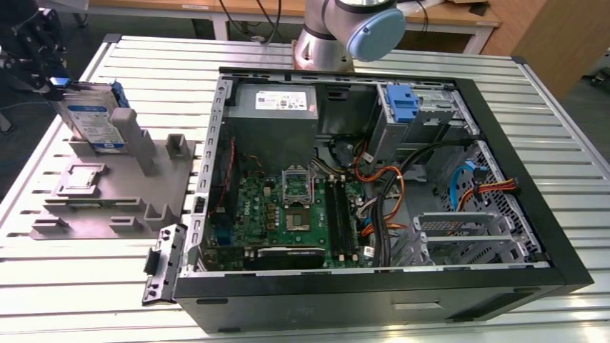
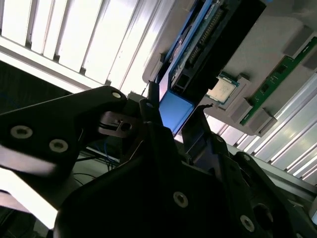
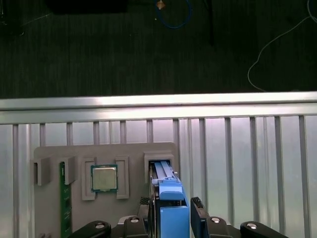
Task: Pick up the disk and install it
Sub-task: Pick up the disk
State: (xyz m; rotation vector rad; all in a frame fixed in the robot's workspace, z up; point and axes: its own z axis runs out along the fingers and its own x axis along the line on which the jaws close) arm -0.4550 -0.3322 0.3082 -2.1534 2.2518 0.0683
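Exterior view: an open computer case lies on a slatted metal surface, with the robot arm's base behind it. Toward the exterior view's left of the case sits a grey holder tray. The disk stands upright on edge in a slot of this tray, its white label with a blue band facing out. The black tool hangs right over the disk's upper end.

Second wrist view: the tool straddles the disk's blue plastic end, with the disk's dark connector side running away from it. Just beside the disk, a processor chip and a green memory stick rest in the same tray.

First wrist view: the disk is seen edge-on in its slot, the tool set astride it. The chip and the memory stick lie in neighbouring pockets. The tool is clamped on the disk.
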